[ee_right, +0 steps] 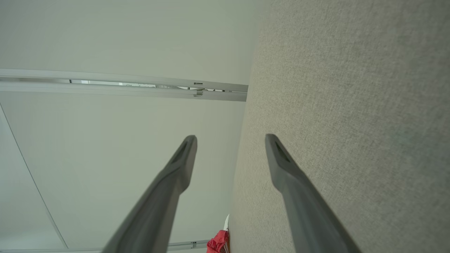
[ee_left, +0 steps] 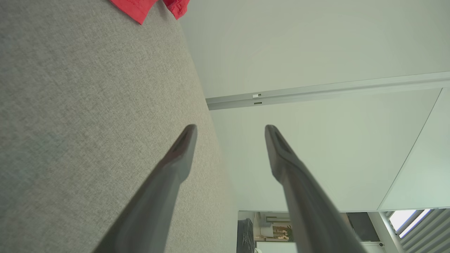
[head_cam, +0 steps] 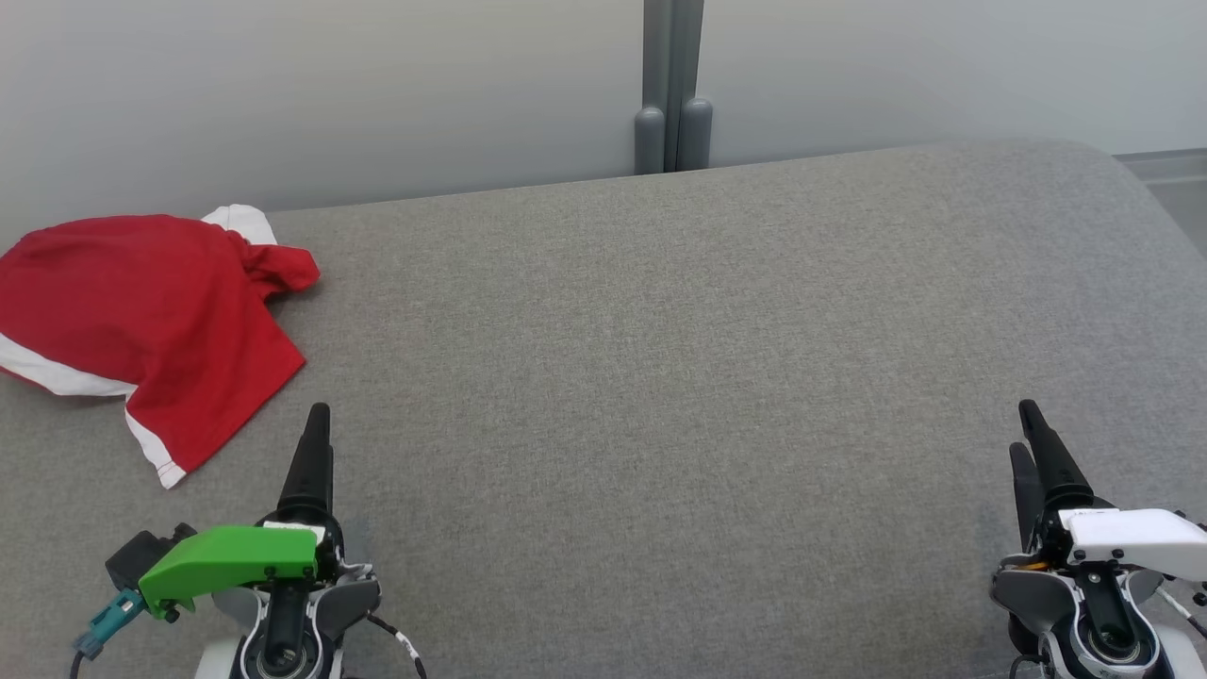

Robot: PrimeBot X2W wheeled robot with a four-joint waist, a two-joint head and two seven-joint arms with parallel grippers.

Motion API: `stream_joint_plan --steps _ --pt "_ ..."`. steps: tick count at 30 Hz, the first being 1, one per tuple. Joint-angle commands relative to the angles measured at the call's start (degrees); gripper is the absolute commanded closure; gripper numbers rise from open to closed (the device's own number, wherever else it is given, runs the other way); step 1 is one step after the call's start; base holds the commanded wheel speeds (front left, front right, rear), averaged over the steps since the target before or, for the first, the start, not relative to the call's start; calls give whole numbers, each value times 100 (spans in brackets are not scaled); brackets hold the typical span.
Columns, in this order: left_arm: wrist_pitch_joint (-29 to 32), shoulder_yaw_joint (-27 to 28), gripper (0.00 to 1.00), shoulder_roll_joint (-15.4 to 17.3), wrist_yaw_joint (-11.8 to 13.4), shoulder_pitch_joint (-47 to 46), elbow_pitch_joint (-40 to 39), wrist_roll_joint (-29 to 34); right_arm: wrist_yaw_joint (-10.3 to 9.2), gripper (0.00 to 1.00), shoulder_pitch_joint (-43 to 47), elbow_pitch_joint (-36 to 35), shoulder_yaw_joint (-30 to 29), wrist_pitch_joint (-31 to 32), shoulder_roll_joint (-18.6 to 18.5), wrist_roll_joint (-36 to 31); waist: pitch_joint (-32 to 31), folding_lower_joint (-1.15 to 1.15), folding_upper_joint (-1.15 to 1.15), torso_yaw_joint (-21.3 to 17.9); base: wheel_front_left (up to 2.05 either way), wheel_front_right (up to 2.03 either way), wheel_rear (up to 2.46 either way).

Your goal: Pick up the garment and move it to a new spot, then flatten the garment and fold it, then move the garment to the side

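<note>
Two grippers are over the near edge of the grey cushion (head_cam: 660, 377): the left gripper (head_cam: 317, 424), with a green cover (head_cam: 236, 558), toward the left side, and the right gripper (head_cam: 1024, 426), with a white cover (head_cam: 1132, 533), toward the right side. Both have their fingers spread apart and hold nothing. The garment (head_cam: 151, 311) is red with white trim. It lies crumpled at the far left corner, near the left gripper but not touching it.
</note>
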Motion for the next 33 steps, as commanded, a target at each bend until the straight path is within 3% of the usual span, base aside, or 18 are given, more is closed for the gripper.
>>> stream_joint_plan --steps 1,33 --pt "-62 -24 0 19 18 -85 -177 228 10 0 -27 -189 21 -82 -56 -232 -1 0 0 2 0 0 0" --pt "-610 -196 0 31 357 386 -1085 3763 13 0 265 -1141 708 -842 -86 -3646 -28 0 0 86 0 0 0"
